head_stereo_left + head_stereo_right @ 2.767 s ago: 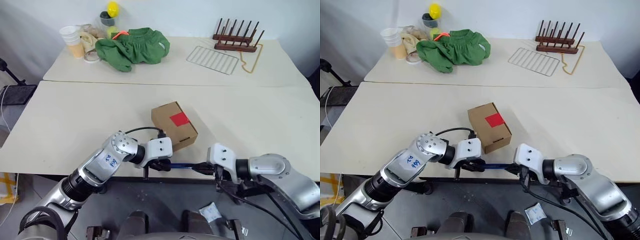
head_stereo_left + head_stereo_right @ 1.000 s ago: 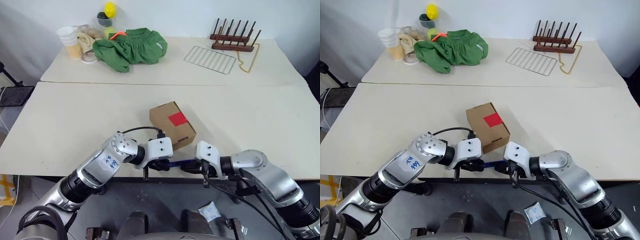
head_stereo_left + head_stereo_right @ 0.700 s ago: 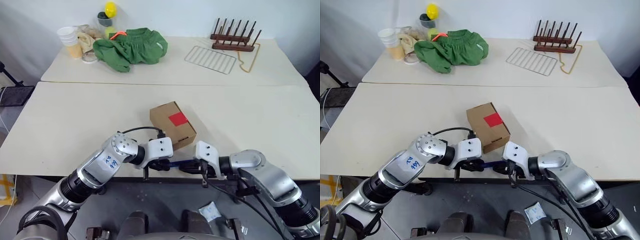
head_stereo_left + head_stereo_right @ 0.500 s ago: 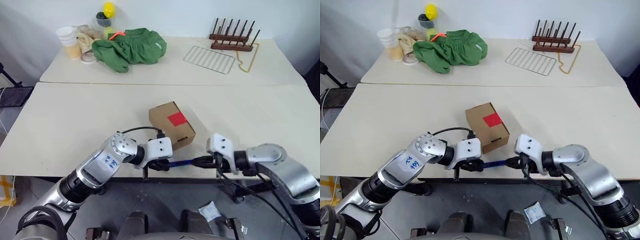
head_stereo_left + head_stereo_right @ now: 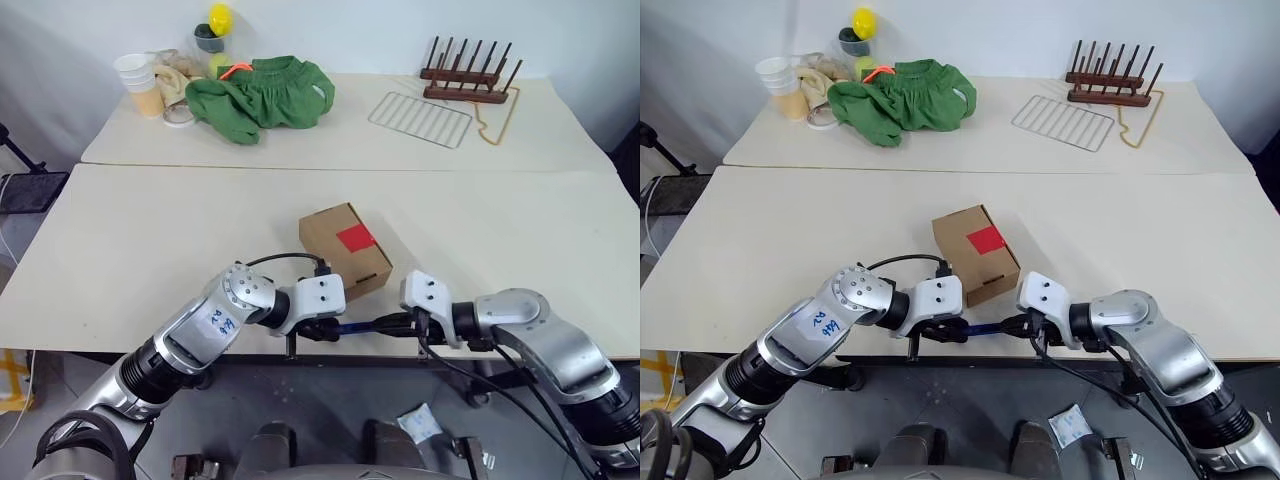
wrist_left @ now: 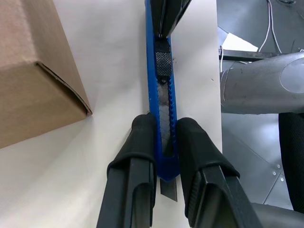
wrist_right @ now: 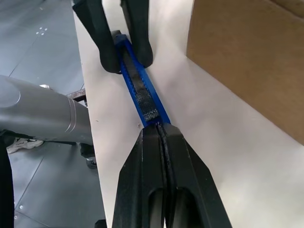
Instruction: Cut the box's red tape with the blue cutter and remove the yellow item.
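Observation:
The box (image 5: pixel 345 250), a small brown carton with the red tape (image 5: pixel 357 237) on top, rests closed near the table's front edge. Just in front of it the blue cutter (image 5: pixel 362 326) lies along that edge. My left gripper (image 6: pixel 164 126) is shut on the cutter's (image 6: pixel 159 76) body, and a short grey blade sticks out past its fingers. From the opposite side, my right gripper (image 7: pixel 159 128) is shut, its tips pressed against the cutter's (image 7: pixel 140 90) ridged slider. The yellow item is in view.
At the back of the far table lie a green cloth (image 5: pixel 265 95), stacked cups (image 5: pixel 135 75), a wire rack (image 5: pixel 420 118) and a wooden peg rack (image 5: pixel 470 80). A seam joins the two tables. Both grippers work right at the front edge (image 5: pixel 470 352).
My right gripper slid a little to the right along the cutter, then came partly back. The left gripper keeps its hold and the box has not moved.

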You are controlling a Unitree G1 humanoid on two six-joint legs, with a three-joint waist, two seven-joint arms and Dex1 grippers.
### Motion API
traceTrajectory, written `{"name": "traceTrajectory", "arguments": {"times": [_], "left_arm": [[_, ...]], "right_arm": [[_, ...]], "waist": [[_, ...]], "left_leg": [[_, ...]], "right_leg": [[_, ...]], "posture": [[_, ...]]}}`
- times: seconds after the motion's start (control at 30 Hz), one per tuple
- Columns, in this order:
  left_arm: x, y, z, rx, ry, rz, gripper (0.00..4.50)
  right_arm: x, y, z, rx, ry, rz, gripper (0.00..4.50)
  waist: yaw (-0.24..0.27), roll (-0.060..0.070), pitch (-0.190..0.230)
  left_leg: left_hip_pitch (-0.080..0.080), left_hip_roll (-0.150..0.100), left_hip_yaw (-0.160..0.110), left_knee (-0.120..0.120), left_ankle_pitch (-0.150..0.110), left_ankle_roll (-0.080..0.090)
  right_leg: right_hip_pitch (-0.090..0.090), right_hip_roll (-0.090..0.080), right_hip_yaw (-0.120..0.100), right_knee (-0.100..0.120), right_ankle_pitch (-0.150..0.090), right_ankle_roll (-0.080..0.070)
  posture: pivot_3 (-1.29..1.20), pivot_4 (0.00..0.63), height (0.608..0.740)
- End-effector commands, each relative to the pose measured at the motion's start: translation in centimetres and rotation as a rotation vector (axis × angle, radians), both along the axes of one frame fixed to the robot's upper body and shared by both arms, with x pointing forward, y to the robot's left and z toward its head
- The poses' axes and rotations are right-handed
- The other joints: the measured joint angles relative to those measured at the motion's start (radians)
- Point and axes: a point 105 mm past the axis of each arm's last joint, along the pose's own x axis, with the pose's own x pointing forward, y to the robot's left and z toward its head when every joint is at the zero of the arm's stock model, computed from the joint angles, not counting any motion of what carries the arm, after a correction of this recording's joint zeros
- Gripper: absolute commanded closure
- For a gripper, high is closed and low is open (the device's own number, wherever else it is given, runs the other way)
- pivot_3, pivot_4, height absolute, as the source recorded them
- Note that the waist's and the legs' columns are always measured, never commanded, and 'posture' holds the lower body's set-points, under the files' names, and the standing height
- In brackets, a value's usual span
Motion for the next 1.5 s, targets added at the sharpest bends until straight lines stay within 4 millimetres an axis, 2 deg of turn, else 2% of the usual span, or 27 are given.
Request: {"name": "traceTrajectory", "arguments": {"times": [0.03, 0.3, 0.5, 0.53, 0.6, 0.63, 0.7, 0.87, 1.0, 1.03, 1.17, 1.33, 1.5], "left_arm": [[0.0, 0.0, -0.4, 0.014, 0.014, 0.006, 4.04], [0.2, -0.1, -0.4, 0.015, 0.01, 0.006, 4.04], [0.2, 0.2, -0.4, 0.016, 0.001, 0.012, 4.04], [0.2, 0.6, -0.3, 0.016, -0.016, 0.005, 4.04], [0.2, 1.3, 0.6, -0.031, -0.112, -0.043, 4.04], [-0.1, 1.4, 1.5, -0.084, -0.177, -0.092, 4.04], [-0.6, 2.1, 2.6, -0.137, -0.295, -0.16, 4.04], [-1.3, 3.5, 2.6, -0.159, -0.434, -0.25, 4.04], [-1.0, 2.8, 3.6, -0.237, -0.517, -0.242, 4.04], [-0.9, 2.5, 3.7, -0.246, -0.523, -0.237, 4.04], [-0.8, 1.4, 4.0, -0.263, -0.536, -0.262, 4.04], [-0.7, 0.7, 3.8, -0.25, -0.547, -0.289, 4.04], [-0.6, -0.2, 4.0, -0.279, -0.54, -0.275, 4.04]], "right_arm": [[0.3, 0.5, -0.4, -0.001, -0.006, 0.012, 4.45], [0.3, 1.7, -0.3, 0.032, 0.0, 0.033, 4.45], [0.2, 1.0, 0.6, 0.049, 0.005, 0.01, 4.45], [-0.4, 0.6, 1.3, 0.076, 0.039, 0.01, 4.45], [-2.2, -0.6, 4.4, 0.189, 0.224, -0.018, 4.1], [-3.6, -0.6, 6.2, 0.245, 0.291, 0.034, 3.86], [-4.0, -1.1, 8.2, 0.276, 0.321, -0.007, 3.25], [-2.7, -2.9, 9.5, 0.243, 0.404, -0.231, 1.52], [-2.1, -3.3, 8.5, 0.134, 0.489, -0.311, 0.19], [-2.0, -3.0, 8.3, 0.134, 0.502, -0.308, 0.04], [-1.5, -1.8, 7.5, 0.123, 0.565, -0.31, 0.04], [-0.9, -0.7, 7.9, 0.2, 0.65, -0.311, 0.04], [-0.9, 0.1, 7.3, 0.192, 0.677, -0.355, 0.04]], "waist": [[-0.002, 0.0, 0.0], [-0.002, 0.0, 0.0], [-0.001, 0.0, 0.0], [0.0, 0.0, 0.0], [-0.001, 0.002, 0.001], [-0.002, 0.002, 0.001], [-0.009, 0.003, 0.002], [-0.002, 0.003, 0.002], [0.011, 0.003, 0.002], [0.011, 0.003, 0.002], [0.008, 0.003, 0.002], [-0.001, 0.003, 0.002], [-0.001, 0.003, 0.002]], "left_leg": [[0.0, 0.0, 0.0, 0.0, 0.0, 0.0], [0.001, 0.0, 0.0, 0.001, 0.0, 0.0], [0.0, 0.0, 0.0, 0.001, 0.0, 0.0], [0.0, 0.0, 0.0, 0.001, 0.0, 0.0], [-0.001, 0.0, 0.0, 0.001, 0.0, 0.0], [-0.001, 0.001, 0.0, 0.001, 0.0, 0.0], [-0.001, 0.002, -0.001, 0.0, 0.0, -0.001], [0.0, 0.007, 0.0, 0.0, -0.002, -0.004], [-0.002, 0.005, 0.0, 0.001, -0.003, -0.002], [-0.002, 0.005, 0.001, 0.001, -0.003, -0.002], [-0.004, 0.005, 0.002, 0.001, -0.003, -0.001], [-0.004, 0.005, 0.003, 0.001, -0.003, -0.001], [-0.005, 0.005, 0.003, 0.002, -0.003, -0.001]], "right_leg": [[0.0, 0.0, 0.0, 0.0, 0.0, 0.0], [0.0, 0.0, 0.0, 0.001, 0.0, 0.0], [0.0, 0.0, 0.0, 0.001, 0.0, 0.0], [0.0, 0.0, 0.0, 0.001, 0.0, 0.0], [0.0, 0.0, 0.0, 0.001, 0.0, 0.0], [-0.001, 0.0, 0.0, 0.0, 0.0, 0.0], [-0.001, 0.0, 0.0, -0.001, 0.0, 0.0], [-0.001, 0.005, -0.001, -0.003, 0.001, -0.004], [-0.001, 0.003, 0.0, -0.003, 0.001, -0.003], [-0.002, 0.003, -0.001, -0.003, 0.001, -0.003], [-0.003, 0.004, -0.001, -0.003, 0.001, -0.003], [-0.004, 0.004, 0.0, -0.002, 0.001, -0.002], [-0.005, 0.004, -0.001, -0.003, 0.001, -0.002]], "posture": [[0.0, 0.15, 0.74], [0.0, 0.15, 0.74], [0.0, 0.15, 0.74], [0.0, 0.15, 0.74], [0.0, 0.15, 0.74], [0.0, 0.15, 0.74], [0.0, 0.15, 0.74], [0.0, 0.15, 0.74], [0.0, 0.15, 0.74], [0.0, 0.15, 0.74], [0.0, 0.15, 0.74], [0.0, 0.15, 0.74], [0.0, 0.15, 0.74]]}}
